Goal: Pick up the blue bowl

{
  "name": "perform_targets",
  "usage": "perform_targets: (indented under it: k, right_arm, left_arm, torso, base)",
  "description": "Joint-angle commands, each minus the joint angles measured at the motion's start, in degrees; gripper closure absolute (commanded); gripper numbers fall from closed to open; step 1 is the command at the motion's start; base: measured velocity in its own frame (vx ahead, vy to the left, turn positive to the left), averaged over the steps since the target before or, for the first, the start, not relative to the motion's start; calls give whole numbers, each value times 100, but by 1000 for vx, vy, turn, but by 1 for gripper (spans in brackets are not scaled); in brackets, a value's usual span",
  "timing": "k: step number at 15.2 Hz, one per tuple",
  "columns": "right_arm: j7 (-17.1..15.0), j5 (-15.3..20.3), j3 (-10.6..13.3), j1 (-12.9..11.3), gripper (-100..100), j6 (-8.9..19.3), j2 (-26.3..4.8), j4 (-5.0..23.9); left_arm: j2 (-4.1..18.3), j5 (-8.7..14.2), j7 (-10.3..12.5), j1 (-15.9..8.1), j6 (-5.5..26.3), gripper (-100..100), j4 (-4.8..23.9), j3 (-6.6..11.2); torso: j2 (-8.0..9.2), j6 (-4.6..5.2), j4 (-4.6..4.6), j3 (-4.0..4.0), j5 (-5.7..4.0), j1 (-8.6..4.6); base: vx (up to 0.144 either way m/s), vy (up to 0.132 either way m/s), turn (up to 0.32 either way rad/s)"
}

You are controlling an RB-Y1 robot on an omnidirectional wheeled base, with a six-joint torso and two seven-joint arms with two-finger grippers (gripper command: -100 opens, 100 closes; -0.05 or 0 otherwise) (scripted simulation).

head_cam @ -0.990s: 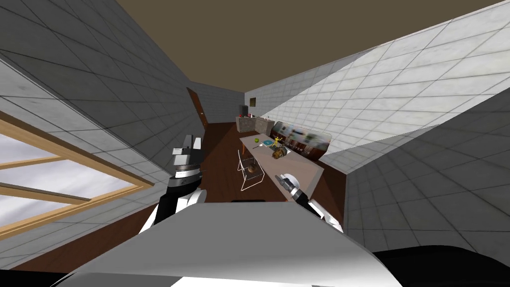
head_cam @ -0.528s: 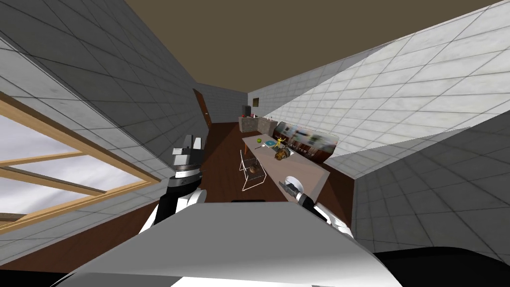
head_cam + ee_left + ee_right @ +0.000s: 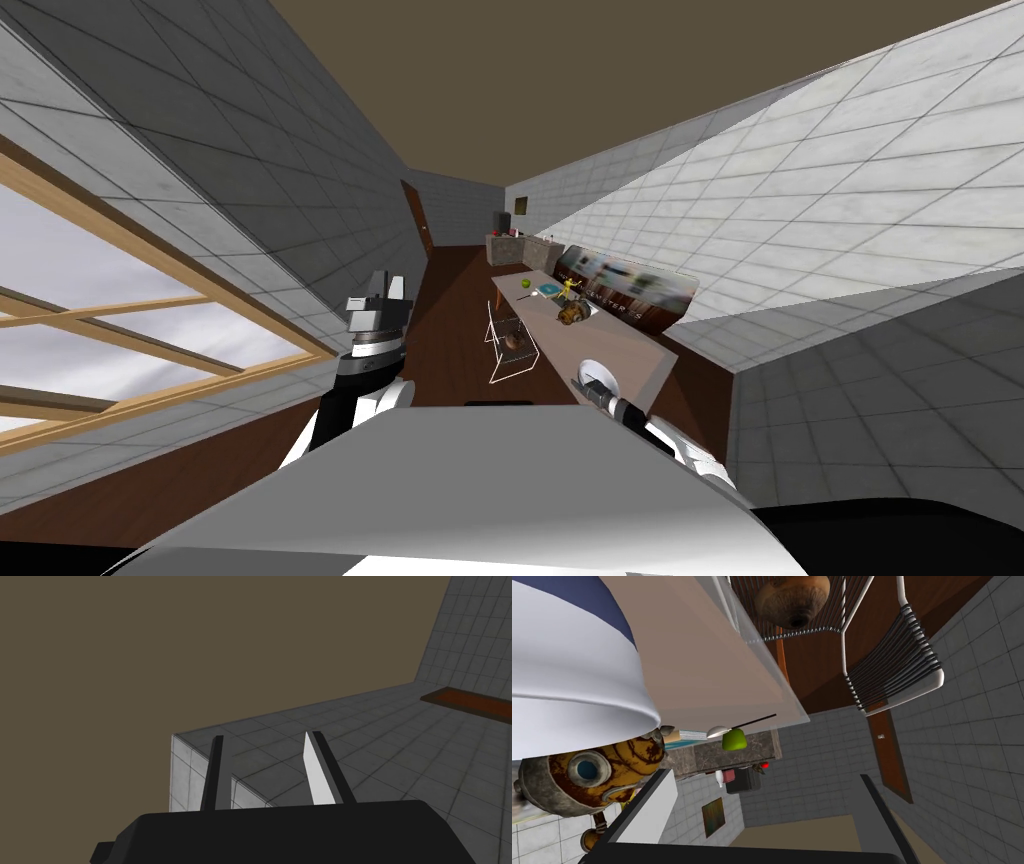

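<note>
The bowl (image 3: 572, 691), white outside with a blue band, looms close ahead of my right gripper (image 3: 762, 775), off to the side of one finger (image 3: 649, 801) and not between the two. Those fingers are spread wide, so the gripper is open and holds nothing. In the head view the bowl (image 3: 598, 370) is a white disc at the near end of the long beige table (image 3: 620, 345), with the right gripper (image 3: 584, 386) just before it. My left gripper (image 3: 381, 289) is raised by the left wall; its fingers (image 3: 320, 771) stand open and empty.
Further along the table lie a rusty brown-yellow round object (image 3: 587, 771), a spoon (image 3: 722, 731), a green apple (image 3: 734, 738) and a teal flat item (image 3: 548, 290). A white wire chair (image 3: 512, 345) with a brown round thing (image 3: 792, 596) on its seat stands beside the table. A brown door (image 3: 425, 235) is far off.
My view has swung, so the table sits further right and the window fills more of the left. The right gripper has stayed at the bowl; the left arm has not moved.
</note>
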Motion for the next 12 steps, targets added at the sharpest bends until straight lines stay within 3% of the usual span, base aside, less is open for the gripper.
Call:
perform_targets:
  k: [1, 6, 10, 12]
  right_arm:
    - [89, 137, 117, -77, -100, 4, -125, 286]
    - [159, 262, 226, -136, -100, 16, -241, 818]
    - [352, 627, 563, -294, -100, 51, -520, 1658]
    - [352, 627, 563, -294, -100, 51, -520, 1813]
  left_arm:
    - [0, 0, 0, 0, 0, 0, 0, 0]
    - [0, 0, 0, 0, 0, 0, 0, 0]
    - [0, 0, 0, 0, 0, 0, 0, -1]
    - [0, 0, 0, 0, 0, 0, 0, -1]
  torso:
    - [0, 0, 0, 0, 0, 0]
    - [-2, -3, 0, -1, 2, 5]
    - [-3, -4, 0, -2, 2, 11]
    - [-10, -3, -2, -5, 6, 20]
  base:
    - [8, 18, 106]
    - [13, 20, 99]
    - [19, 42, 175]
    - [31, 53, 110]
